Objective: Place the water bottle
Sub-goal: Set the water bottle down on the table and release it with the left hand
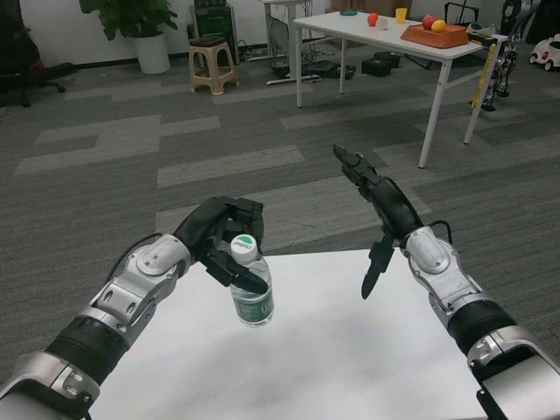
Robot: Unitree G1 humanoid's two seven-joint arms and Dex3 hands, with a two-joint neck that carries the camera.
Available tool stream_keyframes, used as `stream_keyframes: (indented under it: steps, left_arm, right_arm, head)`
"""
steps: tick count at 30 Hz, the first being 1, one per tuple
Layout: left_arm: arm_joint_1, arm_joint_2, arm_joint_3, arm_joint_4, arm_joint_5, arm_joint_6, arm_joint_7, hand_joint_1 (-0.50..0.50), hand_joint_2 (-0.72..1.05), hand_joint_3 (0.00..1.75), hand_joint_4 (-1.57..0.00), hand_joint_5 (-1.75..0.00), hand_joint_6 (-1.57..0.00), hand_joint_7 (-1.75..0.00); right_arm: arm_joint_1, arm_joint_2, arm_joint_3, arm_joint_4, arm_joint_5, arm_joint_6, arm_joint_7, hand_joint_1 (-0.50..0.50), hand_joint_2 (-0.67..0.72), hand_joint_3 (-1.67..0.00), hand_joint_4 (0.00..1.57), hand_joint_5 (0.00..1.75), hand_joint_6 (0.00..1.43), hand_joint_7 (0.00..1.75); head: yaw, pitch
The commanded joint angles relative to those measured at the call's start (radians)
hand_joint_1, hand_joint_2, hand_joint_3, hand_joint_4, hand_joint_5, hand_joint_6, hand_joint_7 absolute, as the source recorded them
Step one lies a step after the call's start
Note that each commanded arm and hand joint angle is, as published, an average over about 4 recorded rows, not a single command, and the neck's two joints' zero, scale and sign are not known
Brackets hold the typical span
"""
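Left hand (223,238) wraps the water bottle (251,293) near its cap, carrying it upright just above the white table (350,350), apparently ready for setting down. Right hand (378,206), fingers spread and empty, waits well apart.

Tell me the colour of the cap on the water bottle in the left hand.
White, seen in the head view: the water bottle held by the left hand has a white cap.
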Motion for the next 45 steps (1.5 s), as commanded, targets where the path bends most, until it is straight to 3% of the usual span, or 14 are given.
stream_keyframes:
  steps: [1, 4, 10, 16, 24, 40, 45]
  left_arm:
    - [0.021, 0.011, 0.042, 0.000, 0.030, -0.008, 0.003, 0.08, 0.43, 0.44, -1.57, -1.75, -1.39, -1.68]
    - [0.033, 0.011, 0.063, 0.021, 0.056, -0.036, 0.006, 0.08, 0.43, 0.44, -1.57, -1.75, -1.39, -1.68]
    - [0.041, 0.008, 0.080, 0.123, 0.113, -0.192, 0.039, 0.08, 0.43, 0.39, -1.57, -1.75, -1.39, -1.68]
    - [0.041, -0.003, 0.099, 0.314, 0.154, -0.376, 0.093, 0.05, 0.43, 0.35, -1.57, -1.75, -1.39, -1.68]
    - [0.038, -0.015, 0.114, 0.525, 0.151, -0.518, 0.158, 0.02, 0.43, 0.31, -1.57, -1.75, -1.39, -1.68]
    - [0.023, -0.048, 0.116, 0.757, 0.144, -0.579, 0.215, -0.01, 0.43, 0.26, -1.57, -1.75, -1.31, -1.75]
    - [0.013, -0.054, 0.107, 0.818, 0.161, -0.601, 0.221, -0.02, 0.43, 0.26, -1.52, -1.75, -1.26, -1.69]
  right_arm:
    - [-0.001, 0.002, -0.010, -0.004, 0.004, -0.006, -0.007, -0.46, 0.66, 0.00, 0.00, 0.00, 0.00, 0.00]
    - [-0.001, 0.002, -0.009, -0.002, 0.004, -0.006, -0.007, -0.46, 0.66, 0.00, 0.00, 0.00, 0.00, 0.00]
    - [-0.001, 0.002, -0.009, 0.001, 0.004, -0.006, -0.007, -0.46, 0.66, 0.00, 0.00, 0.00, 0.00, 0.00]
    - [-0.001, 0.004, -0.009, 0.004, 0.004, -0.006, -0.007, -0.46, 0.63, 0.00, 0.00, 0.00, 0.00, 0.00]
    - [-0.005, 0.005, -0.009, 0.012, 0.004, -0.006, -0.007, -0.46, 0.66, 0.00, 0.00, 0.00, 0.00, 0.00]
    - [-0.013, 0.010, -0.005, 0.024, 0.004, -0.006, -0.007, -0.46, 0.66, 0.00, 0.00, 0.00, 0.00, 0.00]
    - [-0.013, 0.010, -0.003, 0.026, 0.004, -0.006, -0.007, -0.46, 0.65, 0.00, 0.00, 0.00, 0.00, 0.00]
  head:
    - [0.001, -0.001]
    - [0.001, -0.003]
    - [-0.001, -0.002]
    - [-0.002, -0.002]
    - [0.000, 0.000]
    - [0.004, -0.001]
    - [0.005, 0.000]
